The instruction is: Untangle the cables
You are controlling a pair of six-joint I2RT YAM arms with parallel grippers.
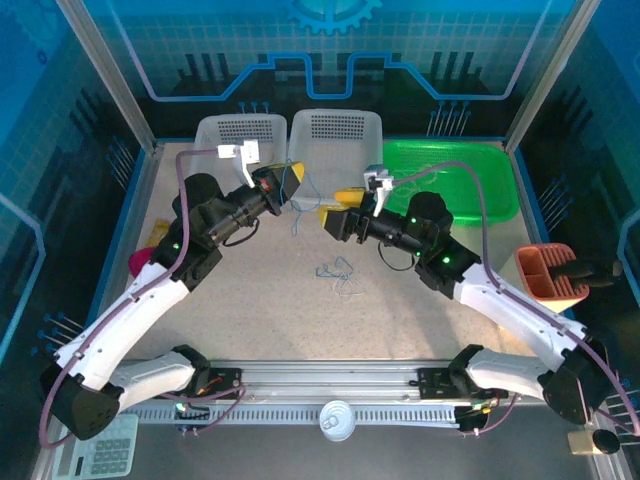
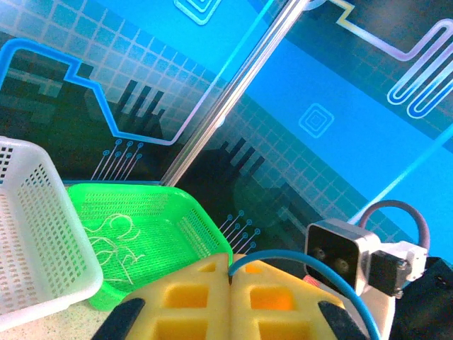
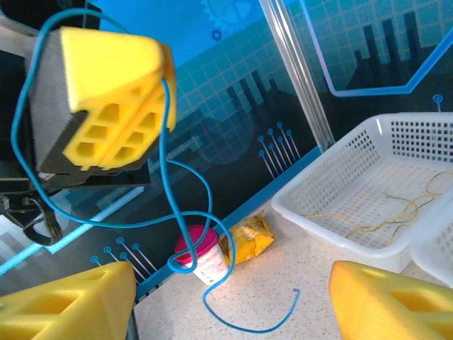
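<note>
Surface: speckled table (image 1: 300, 320) inside blue circuit-print walls.
Left gripper (image 2: 230, 283): yellow fingers pressed together, pinching the blue cable (image 3: 190, 177) at their seam.
Blue cable run: loops round that gripper and hangs down, with its loose end in the air toward 5 o'clock in the right wrist view.
Right gripper (image 3: 226, 304): fingers spread wide, nothing clamped.
Other cables, top view: small tangle (image 1: 337, 271) at 6 o'clock of the grippers; white strands (image 2: 117, 241) in the green tray (image 2: 202, 230) at 1 o'clock; yellowish strands (image 3: 386, 212) in a white basket (image 3: 318, 212) at 11 o'clock.
</note>
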